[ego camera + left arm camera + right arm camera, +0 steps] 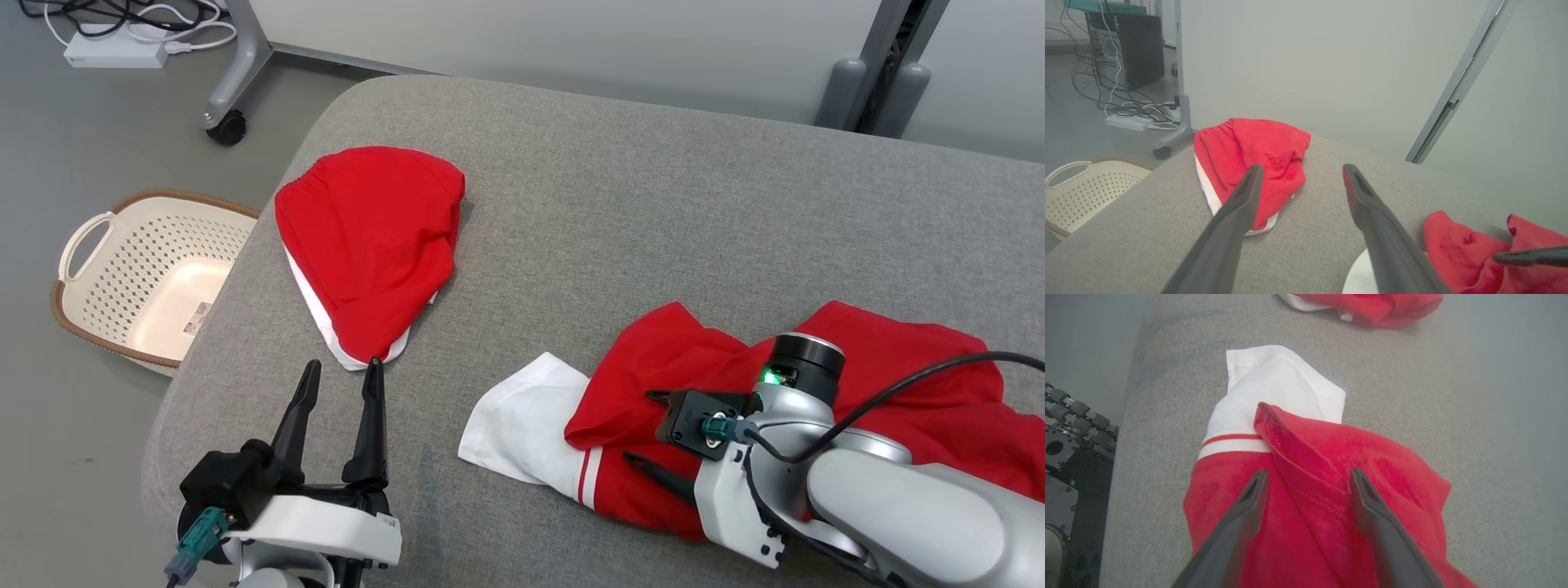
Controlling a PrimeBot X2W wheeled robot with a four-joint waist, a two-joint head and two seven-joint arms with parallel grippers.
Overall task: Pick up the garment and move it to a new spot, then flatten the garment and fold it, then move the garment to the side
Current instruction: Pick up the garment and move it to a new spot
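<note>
Currently I am seeing the right pincer (641, 429) standing wide open over the crumpled garment (678, 351), which is lying on the right side of the tabletop (653, 204); I cannot tell whether they are touching. The left pincer (343, 367) is gaping wide and empty, near the folded red garment (371, 237).

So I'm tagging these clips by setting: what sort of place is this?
Likely a lab or test room, not a home: black desktop computer tower with tangled cables, a pale partition on a grey wheeled metal leg, and a grey fabric-covered work table.
</note>
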